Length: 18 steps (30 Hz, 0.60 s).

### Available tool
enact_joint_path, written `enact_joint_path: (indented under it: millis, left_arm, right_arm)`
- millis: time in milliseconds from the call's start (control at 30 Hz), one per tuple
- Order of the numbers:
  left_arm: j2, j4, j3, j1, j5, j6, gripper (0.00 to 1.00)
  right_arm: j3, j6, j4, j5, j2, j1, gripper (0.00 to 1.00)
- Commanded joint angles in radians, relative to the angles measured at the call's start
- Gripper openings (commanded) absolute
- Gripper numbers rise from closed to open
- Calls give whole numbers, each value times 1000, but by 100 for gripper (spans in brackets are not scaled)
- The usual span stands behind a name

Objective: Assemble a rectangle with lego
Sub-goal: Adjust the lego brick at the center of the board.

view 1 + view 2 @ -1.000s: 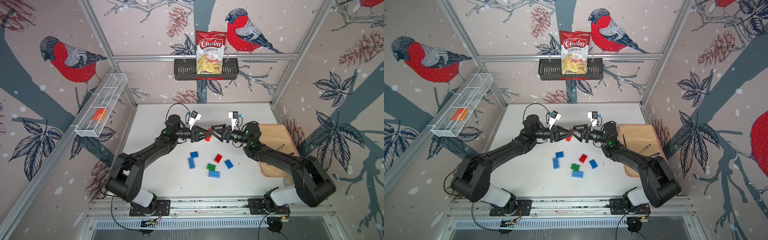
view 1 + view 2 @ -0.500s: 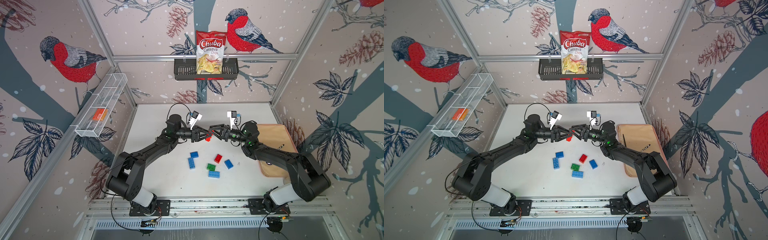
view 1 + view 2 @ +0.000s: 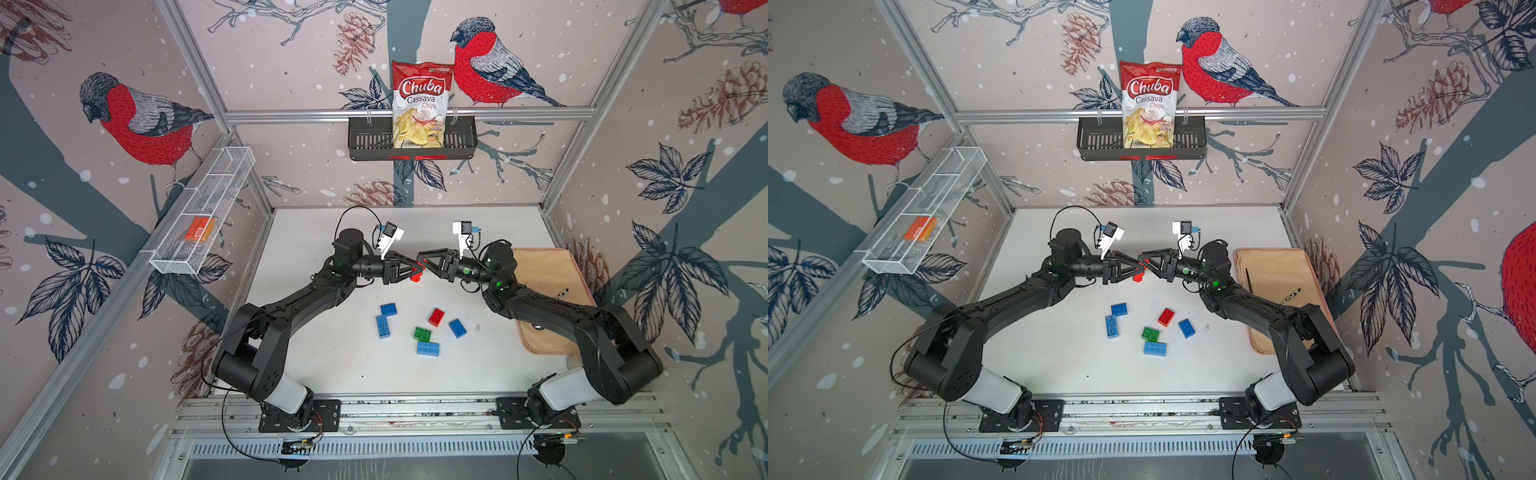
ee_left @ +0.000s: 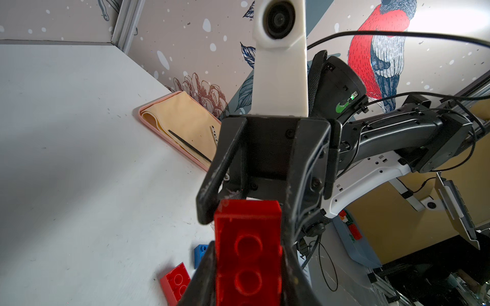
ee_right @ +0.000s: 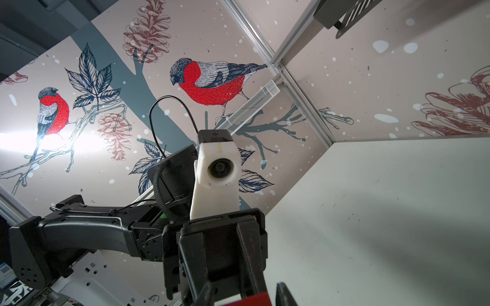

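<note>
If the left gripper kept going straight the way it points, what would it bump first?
The right gripper, nose to nose with it; only the red brick that the left gripper holds sits between them.

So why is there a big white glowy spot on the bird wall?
Right wrist view: white glare washes out part of the bird-patterned wallpaper. Left wrist view: similar glare beside the painted bird, and the red studded plastic brick looms huge near the lens. Both top views: even light, no glare.
</note>
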Motion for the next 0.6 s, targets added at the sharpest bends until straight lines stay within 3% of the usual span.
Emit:
enact_joint_path:
  millis: [0, 133, 300, 400, 567]
  left_arm:
    - [-15, -34, 14, 1, -11, 59, 30]
    - [-43, -143, 30, 1, -89, 135, 57]
    - [-115, -313, 57, 1, -258, 265, 72]
    - [-158, -370, 64, 0, -435, 307, 73]
    - [-220, -471, 73, -34, -939, 394, 72]
  right_arm:
    - [9, -31, -75, 91, -10, 0, 38]
    - [19, -56, -151, 152, -22, -4, 38]
    - [41, -79, -270, 237, -43, -22, 38]
    - [85, -122, -409, 324, -45, -28, 38]
    - [233, -209, -788, 569, 13, -33, 38]
